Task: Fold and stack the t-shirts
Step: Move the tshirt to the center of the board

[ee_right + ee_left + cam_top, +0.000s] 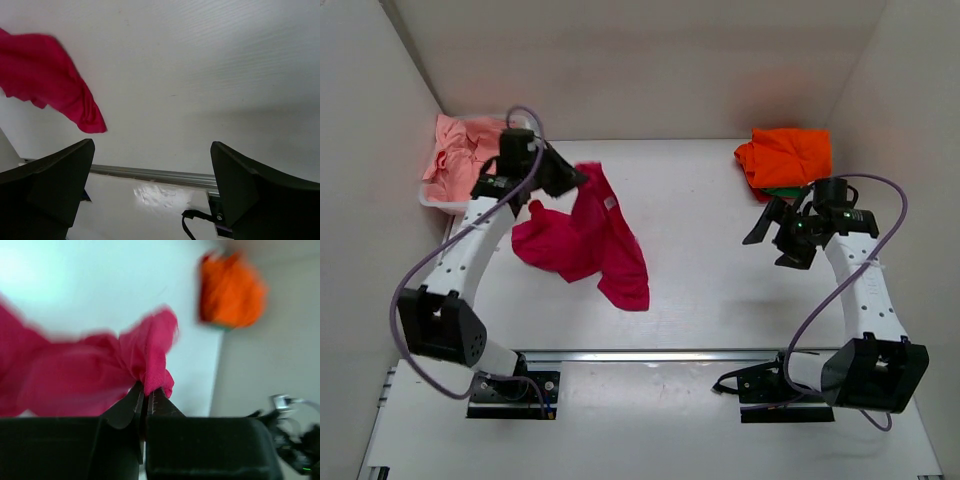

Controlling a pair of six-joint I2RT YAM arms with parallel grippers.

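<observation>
Item: magenta cloth t-shirt (585,240), crumpled; spreading step in hand.
Your left fingers (145,399) clamp its edge; your right fingers (65,172), wide apart right of it, should probably take another edge next.

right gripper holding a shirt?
No, the right gripper stands wide open with nothing in it, and only the bare table shows through the gap.

Likely a robot lab: white-walled booth (640,60) around a table (700,250).
</observation>
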